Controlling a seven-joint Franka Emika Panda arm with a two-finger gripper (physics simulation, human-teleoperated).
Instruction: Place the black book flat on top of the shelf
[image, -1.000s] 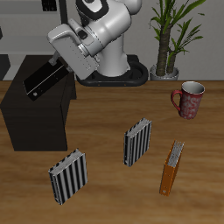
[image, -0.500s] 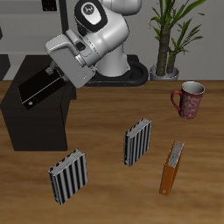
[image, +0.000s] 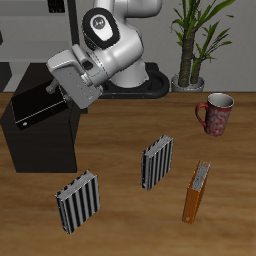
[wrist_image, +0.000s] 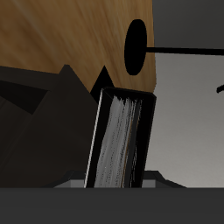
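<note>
The tool (image: 62, 92) grips the black book (image: 38, 104) by one end and holds it nearly flat over the shelf (image: 45, 135) top — the carry looks done, and lowering and letting go remain.

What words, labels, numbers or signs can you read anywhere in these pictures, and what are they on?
None can be read.
The black book, held in the hand over the shelf, has a plain cover.
The mug bears a pattern, no letters.
The striped books and orange-brown book show no titles.
</note>
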